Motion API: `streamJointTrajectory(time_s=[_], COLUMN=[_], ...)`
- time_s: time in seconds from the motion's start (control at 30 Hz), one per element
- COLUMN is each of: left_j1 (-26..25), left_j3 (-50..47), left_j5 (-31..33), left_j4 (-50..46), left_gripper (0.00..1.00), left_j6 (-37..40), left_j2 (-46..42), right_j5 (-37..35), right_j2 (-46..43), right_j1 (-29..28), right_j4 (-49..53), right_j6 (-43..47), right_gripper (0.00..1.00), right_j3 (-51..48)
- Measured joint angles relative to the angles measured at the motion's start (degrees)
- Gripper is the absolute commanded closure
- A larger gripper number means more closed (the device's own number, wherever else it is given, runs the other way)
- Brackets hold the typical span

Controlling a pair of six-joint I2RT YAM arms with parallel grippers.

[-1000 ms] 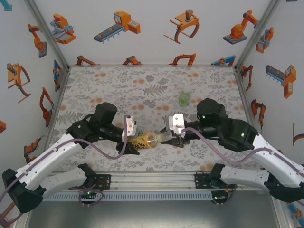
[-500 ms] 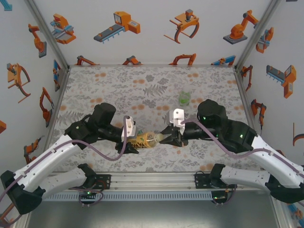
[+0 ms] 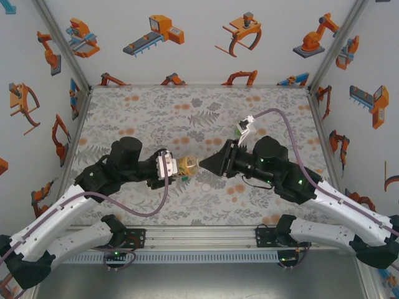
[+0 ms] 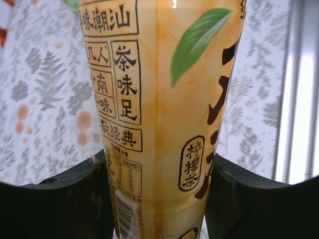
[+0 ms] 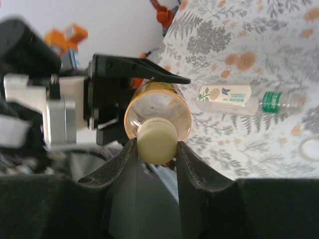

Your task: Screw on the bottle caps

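My left gripper (image 3: 176, 169) is shut on the amber tea bottle (image 3: 186, 166), held above the table's middle with its neck toward the right arm. In the left wrist view the bottle's yellow label (image 4: 159, 74) stands between both dark fingers of the left gripper (image 4: 159, 164). My right gripper (image 5: 155, 142) is shut on the white cap (image 5: 157, 138), which sits at the amber bottle's (image 5: 172, 107) mouth. From above, the right gripper (image 3: 204, 165) meets the bottle's neck. Whether the cap is threaded on cannot be told.
A small green bottle (image 3: 242, 129) stands upright behind the right arm. A pale-labelled bottle (image 5: 234, 94) lies on its side on the patterned table (image 3: 143, 112). A small white ring-shaped thing (image 3: 206, 185) lies on the table just in front of the grippers.
The right gripper has closed on the white cap and its wrist has rolled over. The left arm has drawn back and turned the bottle, which now looks shorter from above.
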State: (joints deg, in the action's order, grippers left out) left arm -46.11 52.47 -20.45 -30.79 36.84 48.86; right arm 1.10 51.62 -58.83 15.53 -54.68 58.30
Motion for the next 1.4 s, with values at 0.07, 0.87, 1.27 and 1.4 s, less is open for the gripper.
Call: streamJointTrajectory(time_s=[0.07, 0.87, 1.27, 1.4], left_j1=[0.0, -0.3, -0.3, -0.3], left_j3=[0.0, -1.4, 0.3, 0.3], left_j5=[2.2, -13.0, -19.3, -19.9], left_j4=[0.3, -0.2, -4.4, -4.8], left_gripper=[1.0, 1.0, 1.0, 1.0], left_j6=[0.8, 1.9, 2.9, 3.0], left_j2=[0.5, 6.4, 8.8, 8.8], right_j5=[-2.2, 17.2, 24.8, 25.2], right_j2=[0.0, -2.9, 2.1, 1.4], right_j1=[0.0, -0.5, -0.5, -0.5], right_j4=[-0.2, 15.4, 22.1, 19.8], right_j6=[-5.9, 60.8, 84.3, 84.3], right_gripper=[1.0, 0.44, 0.56, 0.65], right_j3=[-1.0, 9.7, 10.0, 8.2])
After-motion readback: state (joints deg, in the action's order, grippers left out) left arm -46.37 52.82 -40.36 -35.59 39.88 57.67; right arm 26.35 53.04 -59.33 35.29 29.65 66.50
